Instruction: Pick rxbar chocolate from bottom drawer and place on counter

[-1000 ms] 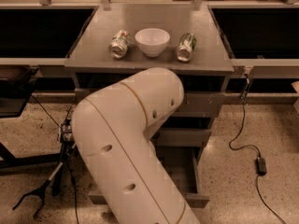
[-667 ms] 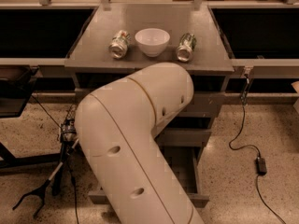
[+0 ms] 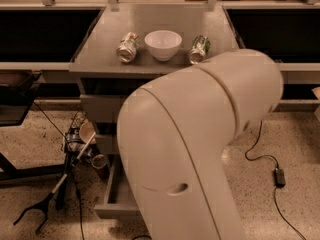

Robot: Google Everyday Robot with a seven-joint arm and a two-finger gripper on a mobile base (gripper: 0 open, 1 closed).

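My big pale arm (image 3: 200,144) fills the middle and right of the camera view and hides my gripper, which is out of sight. The bottom drawer (image 3: 114,194) stands pulled out at the lower left of the arm; only its left wall, front edge and the left part of its inside show, and the rest is hidden. The rxbar chocolate is not visible. The counter (image 3: 105,39) is the grey top of the cabinet at the top of the view.
On the counter stand a white bowl (image 3: 163,44) with a can lying on either side, one on the left (image 3: 128,47) and one on the right (image 3: 199,49). A grabber tool (image 3: 55,194) and cables lie on the floor at left. A black cable with an adapter (image 3: 279,176) lies at right.
My arm has swung to the right and now covers more of the cabinet front and the right part of the counter's front edge.
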